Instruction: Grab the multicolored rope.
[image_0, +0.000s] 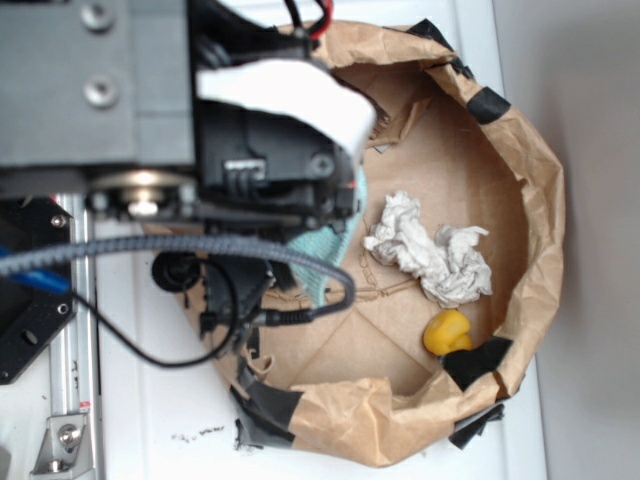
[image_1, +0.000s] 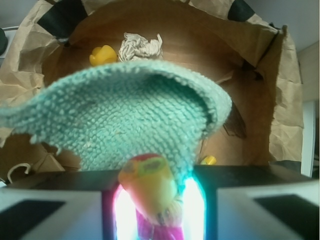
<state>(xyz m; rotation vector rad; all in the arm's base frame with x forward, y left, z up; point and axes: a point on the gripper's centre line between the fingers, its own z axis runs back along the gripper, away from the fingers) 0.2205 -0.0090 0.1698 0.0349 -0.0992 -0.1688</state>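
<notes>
The multicolored rope (image_1: 150, 186) shows in the wrist view as a thick yellow, red and light green end with pink below. It stands between the two fingers of my gripper (image_1: 159, 200). Bright fingertips press on both sides of the rope, so the jaws are closed on it. The teal terry cloth (image_1: 125, 115) lies just beyond the rope and rises in a fold. In the exterior view my arm (image_0: 270, 150) covers the rope and the fingers; only an edge of the cloth (image_0: 325, 255) shows.
Everything lies inside a brown paper bag with a rolled rim (image_0: 540, 200) patched with black tape. A white paper wad (image_0: 430, 250) and a yellow toy (image_0: 446, 332) lie at the far side. A black cable (image_0: 200, 250) crosses under the arm.
</notes>
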